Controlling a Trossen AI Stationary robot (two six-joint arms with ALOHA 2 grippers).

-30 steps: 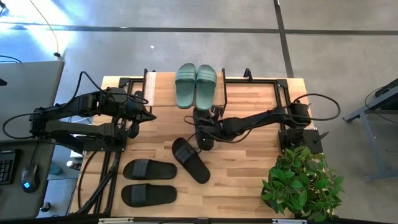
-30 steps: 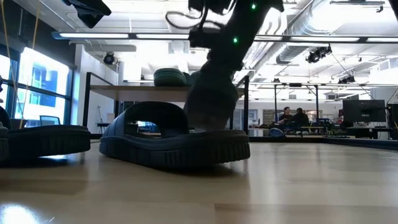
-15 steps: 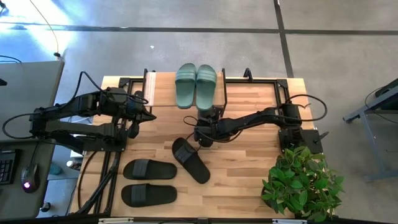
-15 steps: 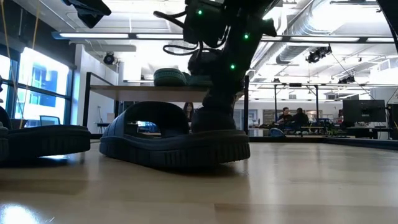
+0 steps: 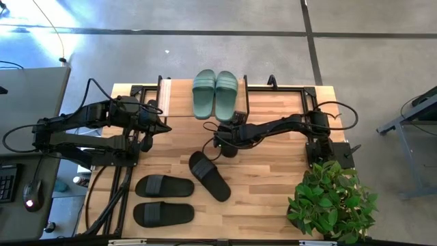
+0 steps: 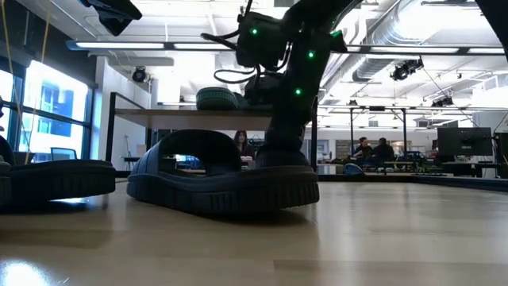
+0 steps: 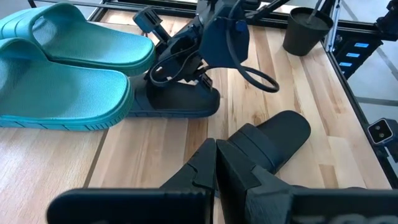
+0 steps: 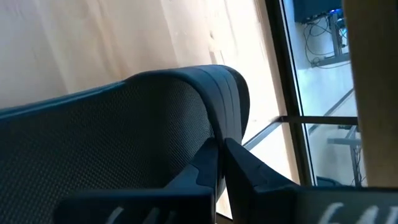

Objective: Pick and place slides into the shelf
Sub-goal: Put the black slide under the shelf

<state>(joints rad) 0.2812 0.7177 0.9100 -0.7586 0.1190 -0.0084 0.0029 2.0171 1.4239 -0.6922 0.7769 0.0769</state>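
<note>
The right claw [image 5: 220,137] sits low at the middle of the worktop [image 5: 273,198], just in front of the shelf [image 5: 179,96]. It is down on a black slide [image 7: 177,102] whose far end lies under the shelf's edge. Its own camera shows the two fingers drawn together against that slide's textured surface, so I would say it is pushing on it, though how firm the push is I cannot see.

The sage-green pair [image 5: 215,93] already rests on the shelf's top board. Another black slide [image 5: 209,175] lies at an angle just in front of the claw, and the last black pair [image 5: 164,199] lies side by side nearer the front edge.

To do this well, the slide should go in flat and straight beneath the board, kept clear of the black frame, with no twist that would tip it against the angled slide alongside.

The left claw [image 5: 164,127] waits off to the left with its fingers closed on nothing.
</note>
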